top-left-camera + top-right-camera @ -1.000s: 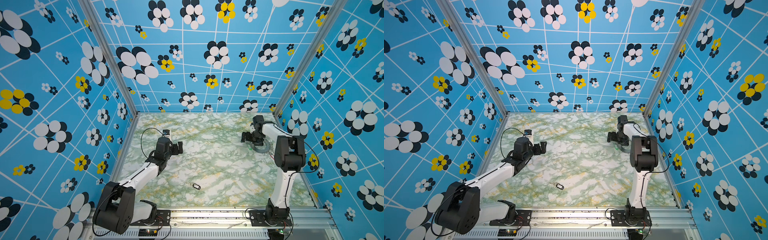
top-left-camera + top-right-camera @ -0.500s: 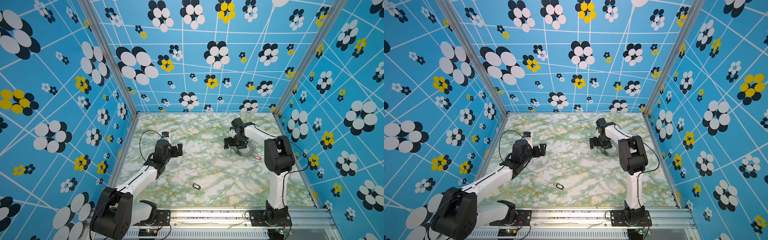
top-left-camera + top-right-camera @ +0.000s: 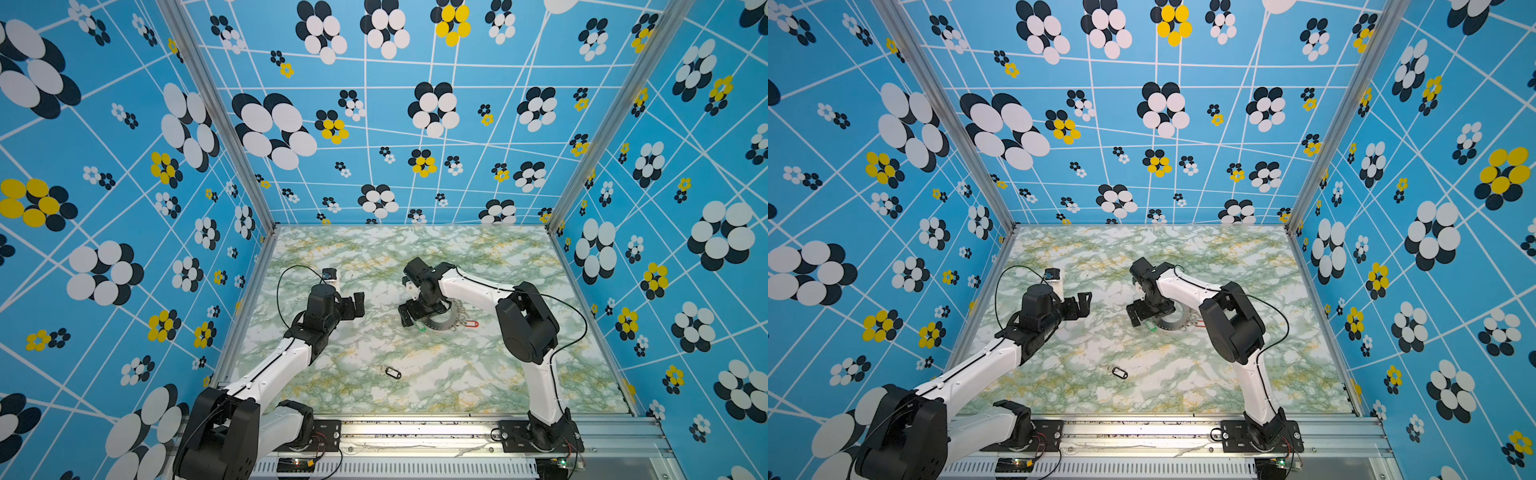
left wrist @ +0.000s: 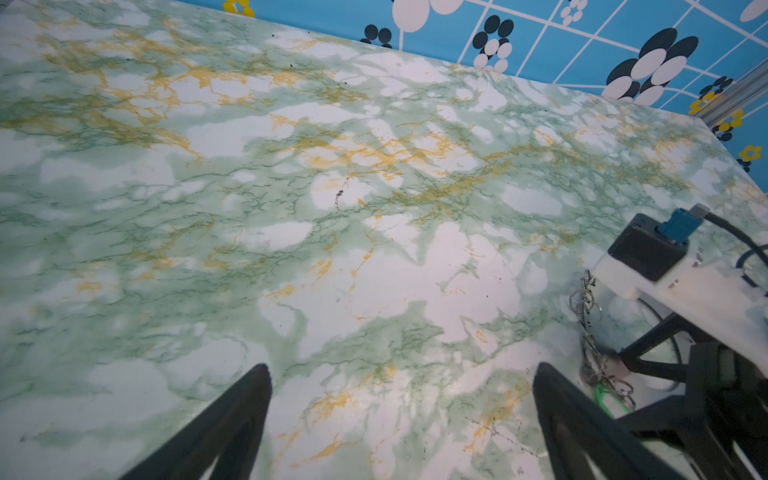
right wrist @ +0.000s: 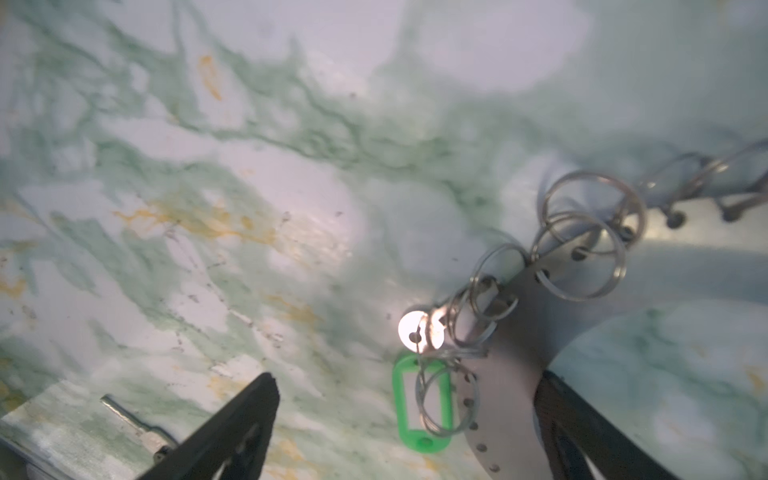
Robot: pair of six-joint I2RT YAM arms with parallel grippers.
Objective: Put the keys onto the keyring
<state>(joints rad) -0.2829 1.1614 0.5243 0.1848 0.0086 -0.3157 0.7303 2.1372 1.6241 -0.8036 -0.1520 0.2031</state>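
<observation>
The keyring (image 3: 441, 323) is a flat grey disc with wire loops, lying right of the table's middle; it also shows in the other top view (image 3: 1174, 322). A green-tagged key (image 5: 422, 403) hangs on one loop, and a red tag (image 3: 471, 323) lies at the ring's right edge. A black-tagged key (image 3: 392, 372) lies loose nearer the front, also in a top view (image 3: 1120, 372). My right gripper (image 5: 405, 376) hovers open, the green tag between its fingers and one finger over the disc. My left gripper (image 3: 356, 305) stands open and empty, left of the ring (image 4: 590, 332).
Blue flowered walls close the marble table (image 3: 478, 386) on three sides. An aluminium rail (image 3: 415, 430) carrying both arm bases runs along the front. The right arm's wrist camera (image 4: 648, 249) shows in the left wrist view. The black-tagged key's metal blade shows beside one right finger.
My right gripper has swung leftward at the ring's left edge, and the ring has shifted along with it. The left arm has barely shifted. The black-tagged key has not moved.
</observation>
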